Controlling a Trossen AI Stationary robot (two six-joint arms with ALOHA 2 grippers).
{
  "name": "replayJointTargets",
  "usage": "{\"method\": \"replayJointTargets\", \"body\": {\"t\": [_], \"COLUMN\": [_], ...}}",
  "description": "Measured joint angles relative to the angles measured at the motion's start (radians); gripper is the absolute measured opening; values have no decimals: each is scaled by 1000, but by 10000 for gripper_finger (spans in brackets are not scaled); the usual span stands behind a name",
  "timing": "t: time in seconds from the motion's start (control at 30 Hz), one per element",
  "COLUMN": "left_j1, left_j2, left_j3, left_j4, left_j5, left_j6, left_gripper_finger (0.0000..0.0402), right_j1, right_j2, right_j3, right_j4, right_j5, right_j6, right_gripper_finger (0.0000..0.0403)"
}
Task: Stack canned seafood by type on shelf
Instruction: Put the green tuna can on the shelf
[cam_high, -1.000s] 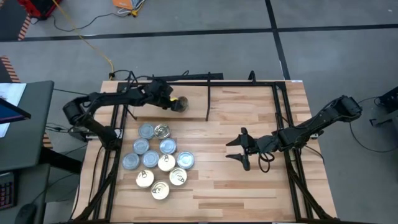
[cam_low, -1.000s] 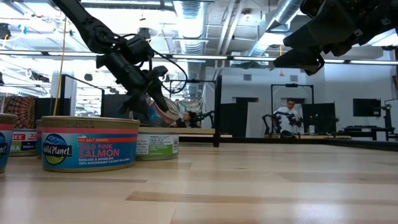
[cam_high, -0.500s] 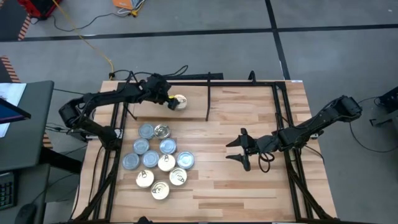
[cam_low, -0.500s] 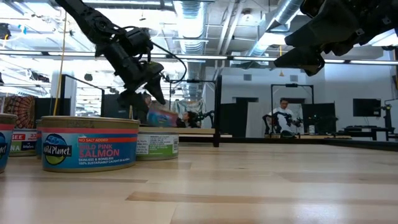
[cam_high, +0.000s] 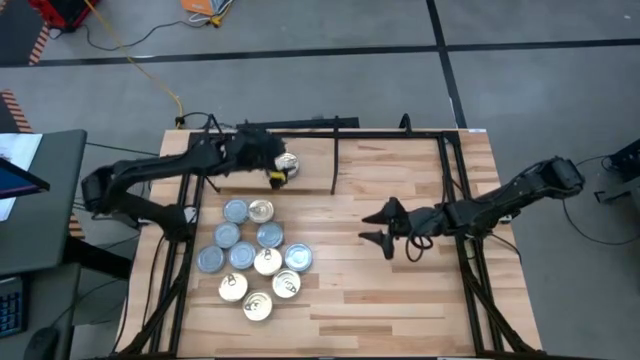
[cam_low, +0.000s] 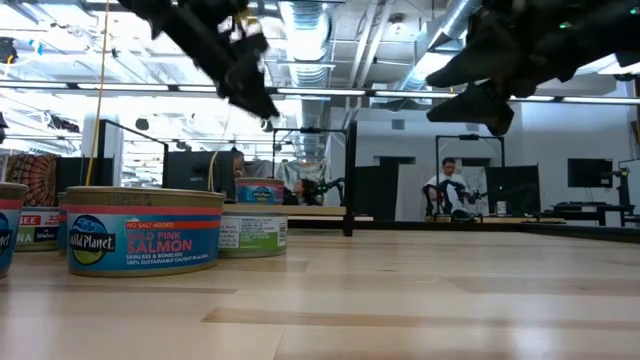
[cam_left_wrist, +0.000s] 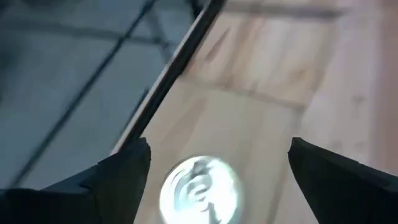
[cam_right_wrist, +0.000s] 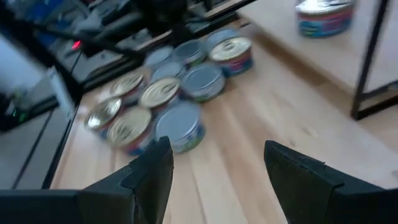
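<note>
My left end effector (cam_high: 272, 168) hung open over a tin (cam_high: 288, 161) on the shelf (cam_high: 380, 160); rigid, probably slick, so grip its sidewall.

Surface (cam_high: 400, 290): light butcher-block wood.
Floor (cam_high: 330, 25): grey, crossed by dark lines.
Cable (cam_high: 140, 60): yellow, trailing across the floor.
Side desk (cam_high: 40, 200): dark, beside the surface.
Person (cam_low: 452, 190): seated far back in the room.

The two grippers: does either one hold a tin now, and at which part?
Neither. The left gripper is open above a tin on the shelf; the right gripper is open and empty.
</note>
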Motion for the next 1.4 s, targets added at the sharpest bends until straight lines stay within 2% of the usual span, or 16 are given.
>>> {"method": "replayJointTargets", "body": {"t": [0.2, 0.33, 0.43, 0.53, 0.63, 0.77, 0.87, 0.97, 1.13, 1.4], "left_j1": [-264, -451, -588, -721, -866, -1065, -1186, -1268, -1354, -1381], "left_j2": [-195, -341, -410, -447, -467, -473, -485, -516, -627, -720], "left_j3": [-82, -162, -195, -205, -237, -296, -344, -364, -365, -365], "left_j4": [-18, -37, -114, -214, -243, -193, -89, -55, -109, -198], "left_j5": [-80, -197, -266, -330, -367, -433, -464, -495, -515, -485], "left_j6": [-39, -122, -219, -342, -446, -491, -453, -423, -462, -525], "left_gripper_finger": [339, 328, 323, 318, 315, 310, 307, 304, 300, 300], "right_j1": [-77, -115, -131, -147, -153, -143, -128, -125, -127, -160], "right_j2": [66, 171, 263, 350, 435, 553, 645, 718, 787, 837], "right_j3": [16, 115, 209, 308, 403, 525, 623, 723, 851, 898], "right_j4": [144, 141, 136, 143, 153, 238, 296, 251, 130, 88], "right_j5": [19, 19, 0, -21, -22, -22, -38, -62, -57, -51], "right_j6": [-11, -46, -90, -118, -122, -122, -109, -77, -15, 44], "right_gripper_finger": [276, 276, 276, 276, 276, 276, 276, 276, 276, 276]}}
